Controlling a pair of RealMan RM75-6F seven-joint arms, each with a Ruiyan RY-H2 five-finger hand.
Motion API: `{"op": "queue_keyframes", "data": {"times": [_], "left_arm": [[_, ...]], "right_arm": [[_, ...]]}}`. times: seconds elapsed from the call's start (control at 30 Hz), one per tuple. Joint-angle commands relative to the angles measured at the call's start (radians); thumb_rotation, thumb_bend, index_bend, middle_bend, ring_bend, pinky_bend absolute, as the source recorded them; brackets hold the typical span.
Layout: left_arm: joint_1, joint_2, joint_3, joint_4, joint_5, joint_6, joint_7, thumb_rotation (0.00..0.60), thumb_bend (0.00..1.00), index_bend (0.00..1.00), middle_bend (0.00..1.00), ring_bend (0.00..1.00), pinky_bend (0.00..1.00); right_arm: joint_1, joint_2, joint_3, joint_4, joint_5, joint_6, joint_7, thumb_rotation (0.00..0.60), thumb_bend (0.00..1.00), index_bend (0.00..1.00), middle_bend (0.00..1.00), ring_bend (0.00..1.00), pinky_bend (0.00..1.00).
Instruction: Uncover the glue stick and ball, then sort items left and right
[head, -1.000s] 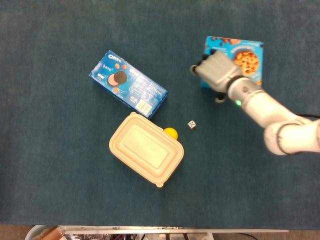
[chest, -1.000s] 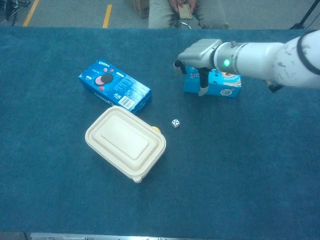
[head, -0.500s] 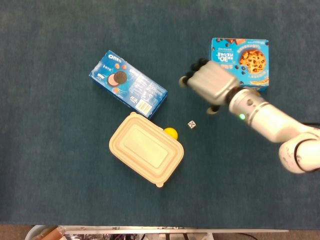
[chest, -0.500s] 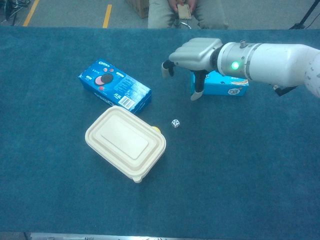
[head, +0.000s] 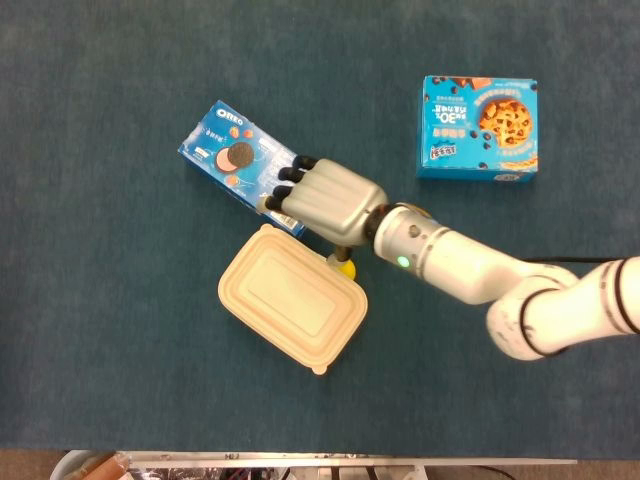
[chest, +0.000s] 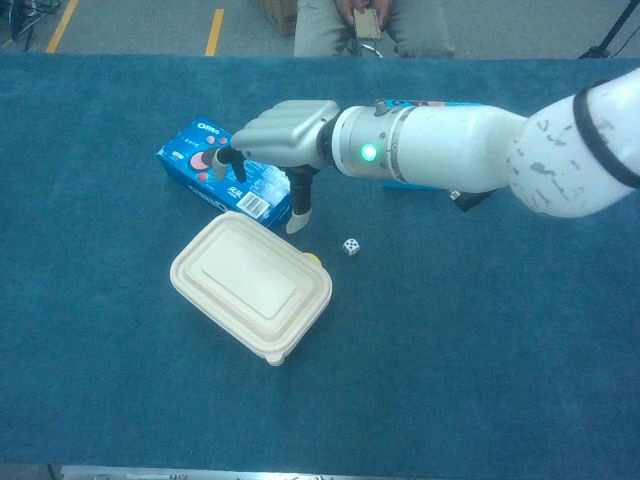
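Observation:
My right hand (head: 322, 200) (chest: 275, 140) hovers over the right end of the blue Oreo box (head: 232, 157) (chest: 205, 165), fingers apart and pointing down, holding nothing. Whether it touches the box I cannot tell. Just in front lies a beige lidded container (head: 292, 298) (chest: 250, 285). A yellow ball (head: 346, 267) (chest: 314, 258) peeks out at the container's right edge. No glue stick shows in either view. My left hand is out of both views.
A blue chocolate-chip cookie box (head: 478, 127) lies at the far right, mostly hidden behind my arm in the chest view. A small white die (chest: 351, 246) sits right of the ball. A seated person (chest: 375, 25) is past the table's far edge.
My right hand has left the cookie box, which shifted slightly right, and swept left across the table to the Oreo box. Its arm now hides the die in the head view.

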Motion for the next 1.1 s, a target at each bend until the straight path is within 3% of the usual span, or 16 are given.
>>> {"op": "queue_keyframes", "data": {"times": [0.03,0.7,0.87,1.1], "left_arm": [[0.003,0.003,0.001,-0.003,0.002,0.004,0.002,0.600,0.35,0.27,0.14,0.04,0.04],[0.033,0.021,0.001,-0.035,-0.011,0.029,0.027,0.600,0.35,0.27,0.14,0.04,0.04],[0.038,0.020,0.001,-0.038,-0.012,0.033,0.030,0.600,0.35,0.27,0.14,0.04,0.04],[0.038,0.017,-0.002,-0.035,-0.015,0.027,0.029,0.600,0.35,0.27,0.14,0.04,0.04]], "right_arm": [[0.027,-0.028,0.007,0.029,0.038,-0.015,-0.001,0.596,0.00,0.17,0.28,0.13,0.12],[0.115,-0.141,0.024,0.224,0.148,-0.136,0.117,0.509,0.00,0.08,0.28,0.08,0.07],[0.116,-0.127,0.016,0.217,0.145,-0.162,0.151,0.503,0.00,0.07,0.28,0.07,0.07],[0.087,-0.049,0.001,0.128,0.075,-0.170,0.194,0.503,0.00,0.06,0.28,0.07,0.07]]}}
